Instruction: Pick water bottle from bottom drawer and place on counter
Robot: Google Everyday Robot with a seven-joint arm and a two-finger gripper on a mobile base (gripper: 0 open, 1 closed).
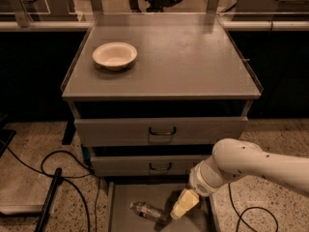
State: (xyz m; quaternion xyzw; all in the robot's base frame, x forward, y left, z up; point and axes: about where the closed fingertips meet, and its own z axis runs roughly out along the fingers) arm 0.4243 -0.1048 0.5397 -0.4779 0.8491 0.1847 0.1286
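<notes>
One white arm (251, 166) reaches in from the right and bends down over the bottom drawer (126, 197). That drawer stands pulled out toward the near edge of the scene. Above it are two closed drawers with dark handles, the upper drawer (203, 128) and the middle drawer (120, 166).

The gripper (179, 208) hangs low inside the open drawer, toward its right side, with its pale yellow tip angled down and to the left. How far it is open cannot be told, but it has hold of nothing.

The water bottle (146, 210) lies on its side on the drawer's flat grey floor, just left of the gripper's tip. Its length runs from far left to near right. Whether the two touch is not clear.

Above the drawers, the counter (193, 62) spreads wide and grey, with thin raised rims along its sides. A cream bowl (115, 55) sits upright on the counter's left part, well apart from the bottle and the gripper.

On the speckled floor (43, 139) to the left of the cabinet, dark cables (29, 168) loop and trail toward the near edge.
</notes>
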